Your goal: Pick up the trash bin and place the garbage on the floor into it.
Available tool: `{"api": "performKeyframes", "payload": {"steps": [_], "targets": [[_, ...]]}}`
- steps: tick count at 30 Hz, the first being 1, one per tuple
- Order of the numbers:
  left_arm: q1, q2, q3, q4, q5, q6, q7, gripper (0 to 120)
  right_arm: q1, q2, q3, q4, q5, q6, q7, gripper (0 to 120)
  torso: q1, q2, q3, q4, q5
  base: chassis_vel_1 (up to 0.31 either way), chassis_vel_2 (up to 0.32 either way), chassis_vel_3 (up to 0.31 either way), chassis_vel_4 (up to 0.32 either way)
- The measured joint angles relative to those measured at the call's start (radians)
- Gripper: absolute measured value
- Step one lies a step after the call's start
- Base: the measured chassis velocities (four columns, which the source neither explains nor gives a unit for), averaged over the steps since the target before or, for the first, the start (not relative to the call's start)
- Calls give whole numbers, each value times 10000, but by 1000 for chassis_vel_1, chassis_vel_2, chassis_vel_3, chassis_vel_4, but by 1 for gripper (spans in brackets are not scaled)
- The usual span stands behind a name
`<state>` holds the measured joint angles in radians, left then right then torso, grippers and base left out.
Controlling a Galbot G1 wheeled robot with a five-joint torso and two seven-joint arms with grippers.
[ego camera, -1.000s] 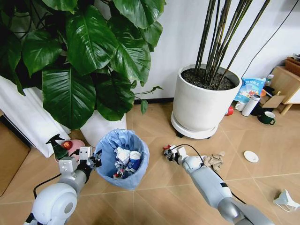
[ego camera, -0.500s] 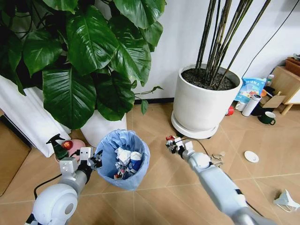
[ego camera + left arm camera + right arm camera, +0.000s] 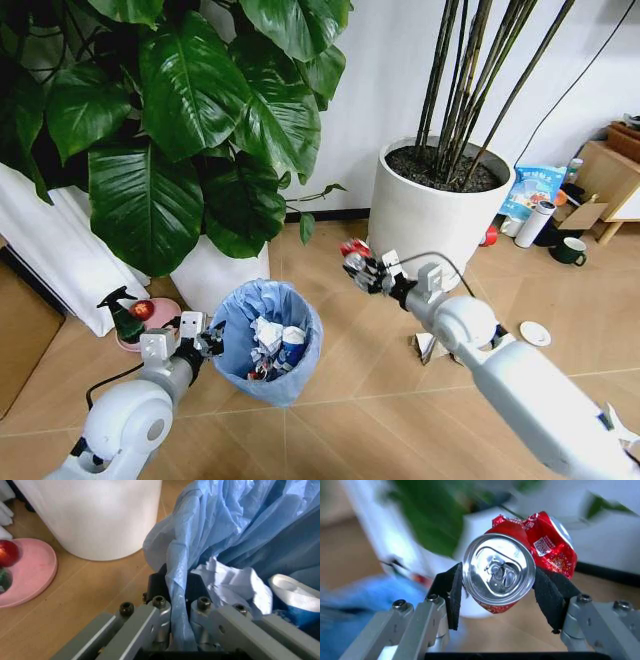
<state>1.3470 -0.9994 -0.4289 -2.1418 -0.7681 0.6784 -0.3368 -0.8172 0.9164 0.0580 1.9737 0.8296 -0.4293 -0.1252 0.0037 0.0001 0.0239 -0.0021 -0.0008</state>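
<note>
In the head view the trash bin (image 3: 268,338) sits on the floor (image 3: 340,400) at about 7 o'clock from centre, lined with a crinkly blue bag and already holding white paper and a blue can. The left gripper (image 3: 203,341) is at the bin's 9 o'clock rim. The right gripper (image 3: 362,266) hangs in the air at 1 o'clock from the bin, carrying one crushed red can (image 3: 352,252). Loose garbage on the floor — a folded scrap (image 3: 424,346) under the right arm, one small white lid (image 3: 535,333) and one crumpled white piece (image 3: 610,425) at 4 o'clock.

The left wrist view shows the left gripper clenched on a fold of the blue liner (image 3: 210,528) at the rim; the film is thin and soft, so it likely stretches or slips under load.

In the right wrist view the red can is squeezed between the dark pads (image 3: 546,594) across its dented body — light, stiff, smooth aluminium, best held at the sides as here.
</note>
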Motion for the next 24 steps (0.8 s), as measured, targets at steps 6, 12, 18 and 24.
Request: {"api": "performKeyframes", "payload": {"steps": [6, 12, 18, 24], "targets": [[-751, 14, 447, 255, -323, 51, -211, 0, 90, 126, -869, 1303, 1156, -395, 92, 45, 0, 0, 0, -2, -1, 0, 0, 0, 0], [-970, 32, 514, 304, -471, 64, -257, 0, 183, 186, -1807, 1333, 1098, -475, 57, 45, 0, 0, 0, -1, 0, 0, 0, 0, 0], [-914, 30, 461, 272, -494, 67, -254, 0, 364, 329, -2104, 821, 810, -551, 13, 45, 1, 0, 1, -1, 0, 0, 0, 0, 0], [-917, -13, 454, 266, -490, 67, -244, 0, 449, 406, -2228, 564, 384, -609, -68, 68, 2, -1, 1, -1, 1, 0, 0, 0, 0]]}}
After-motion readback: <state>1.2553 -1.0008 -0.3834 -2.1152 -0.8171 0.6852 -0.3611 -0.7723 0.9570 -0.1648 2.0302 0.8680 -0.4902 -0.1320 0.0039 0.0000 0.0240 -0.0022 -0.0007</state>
